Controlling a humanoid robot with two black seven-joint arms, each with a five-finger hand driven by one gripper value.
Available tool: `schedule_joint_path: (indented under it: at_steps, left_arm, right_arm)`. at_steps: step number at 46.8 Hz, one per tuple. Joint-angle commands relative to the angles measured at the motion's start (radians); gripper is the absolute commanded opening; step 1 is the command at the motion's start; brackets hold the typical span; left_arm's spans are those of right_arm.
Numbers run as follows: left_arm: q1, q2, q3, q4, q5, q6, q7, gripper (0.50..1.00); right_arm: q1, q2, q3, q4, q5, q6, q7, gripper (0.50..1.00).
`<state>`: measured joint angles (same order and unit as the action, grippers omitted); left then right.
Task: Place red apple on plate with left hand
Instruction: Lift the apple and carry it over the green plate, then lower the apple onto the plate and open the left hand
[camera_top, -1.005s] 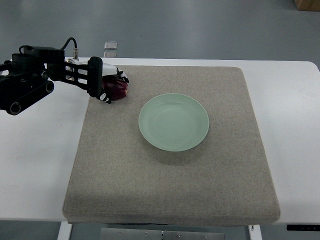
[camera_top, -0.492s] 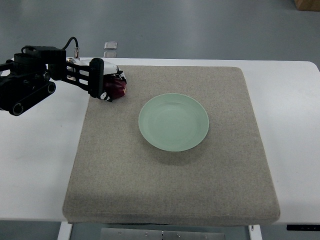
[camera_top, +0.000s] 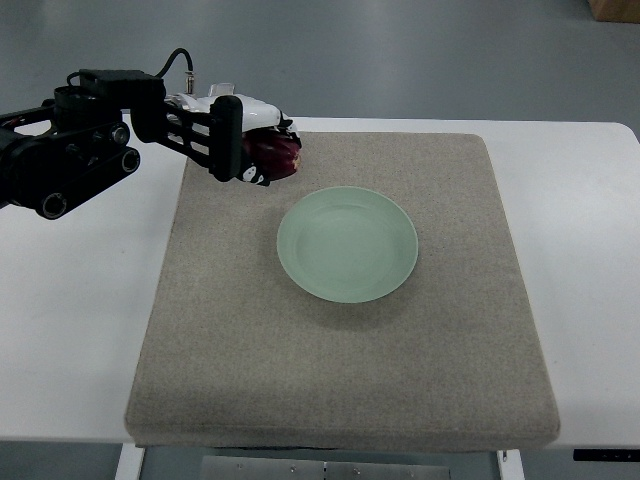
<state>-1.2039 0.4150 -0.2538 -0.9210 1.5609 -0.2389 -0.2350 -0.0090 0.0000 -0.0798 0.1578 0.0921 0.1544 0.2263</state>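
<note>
My left hand (camera_top: 262, 150) reaches in from the left edge and is shut on a dark red apple (camera_top: 275, 157), held above the back left part of the grey mat (camera_top: 340, 370). Only part of the apple shows between the black and white fingers. A pale green plate (camera_top: 347, 243) lies empty in the middle of the mat, to the right of and nearer than the hand. The right arm is out of view.
The mat lies on a white table (camera_top: 70, 330). A small clear object (camera_top: 222, 90) sits on the floor beyond the table's far edge, just behind the hand. A brown box corner (camera_top: 612, 8) shows at top right.
The left hand has lifted the apple off the mat and carried it to the right and a little farther back, closer to the plate.
</note>
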Motion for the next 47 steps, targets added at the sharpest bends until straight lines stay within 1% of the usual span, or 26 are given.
schedule_joint_path:
  at_steps: [1,4,11,19,21,26,30,43,47]
  left_arm:
    - [0.0,-0.019,-0.005,-0.028,0.004,-0.002,0.0,0.623]
    - [0.0,-0.021,-0.005,-0.059,0.004,-0.002,0.0,0.641]
    - [0.009,-0.036,-0.002,-0.124,0.002,-0.008,0.0,0.658]
    - [0.017,-0.05,0.01,-0.183,0.005,-0.014,0.002,0.664]
    - [0.018,-0.056,0.01,-0.183,0.007,-0.017,0.002,0.666]
    - [0.02,-0.062,0.011,-0.182,0.007,-0.029,0.002,0.692]
    - [0.026,-0.062,0.011,-0.182,0.007,-0.042,0.002,0.694]
    - [0.037,-0.064,0.024,-0.173,0.01,-0.043,0.002,0.696]
    - [0.055,-0.084,0.037,-0.173,0.011,-0.043,0.002,0.716]
  right_arm:
    - [0.0,0.0,0.0,0.0,0.0,-0.001,0.001,0.964]
    - [0.0,0.0,0.0,0.0,0.0,0.001,0.001,0.964]
    - [0.0,0.0,0.0,0.0,0.0,0.001,-0.001,0.964]
    - [0.0,0.0,0.0,0.0,0.0,0.001,0.001,0.964]
    - [0.0,0.0,0.0,0.0,0.0,-0.001,0.001,0.964]
    - [0.0,0.0,0.0,0.0,0.0,-0.001,-0.001,0.964]
    - [0.0,0.0,0.0,0.0,0.0,0.001,-0.001,0.964]
    - [0.0,0.0,0.0,0.0,0.0,0.001,0.001,0.964]
    - [0.0,0.0,0.0,0.0,0.001,0.001,-0.001,0.964]
